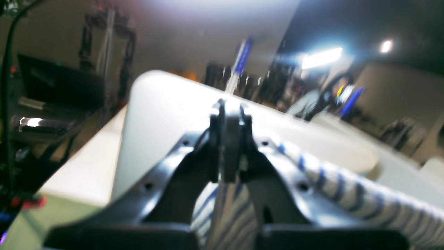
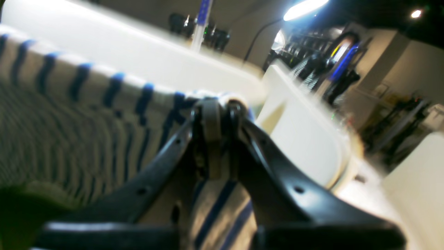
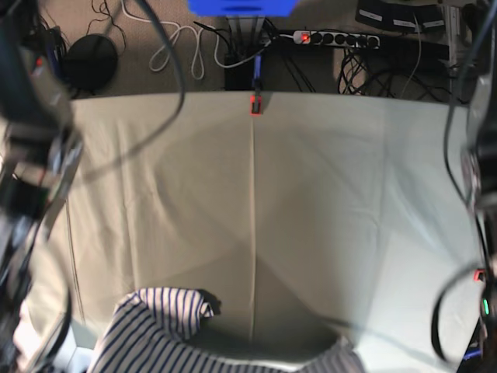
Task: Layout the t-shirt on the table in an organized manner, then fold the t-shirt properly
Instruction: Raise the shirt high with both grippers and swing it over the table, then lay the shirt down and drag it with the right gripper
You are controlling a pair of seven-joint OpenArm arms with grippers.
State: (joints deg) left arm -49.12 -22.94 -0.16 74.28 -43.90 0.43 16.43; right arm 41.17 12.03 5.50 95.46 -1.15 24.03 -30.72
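Note:
The t-shirt [image 3: 155, 326], white with thin blue stripes, is bunched at the near edge of the table [image 3: 311, 202]; another part of it shows at the bottom right. In the left wrist view my left gripper [image 1: 229, 107] is shut on a striped fold, and the t-shirt [image 1: 347, 191] stretches away to the right, above the table. In the right wrist view my right gripper [image 2: 215, 104] is shut on a striped edge, with the t-shirt [image 2: 69, 132] hanging taut to the left. Both wrist views are blurred. The base view hides both gripper tips.
A red clamp [image 3: 255, 103] holds the table cover at the far edge, and another [image 3: 477, 274] sits at the right edge. Blurred arm parts and cables flank the table on the left [image 3: 31, 155] and right [image 3: 481, 179]. A power strip [image 3: 334, 37] and cables lie on the floor beyond.

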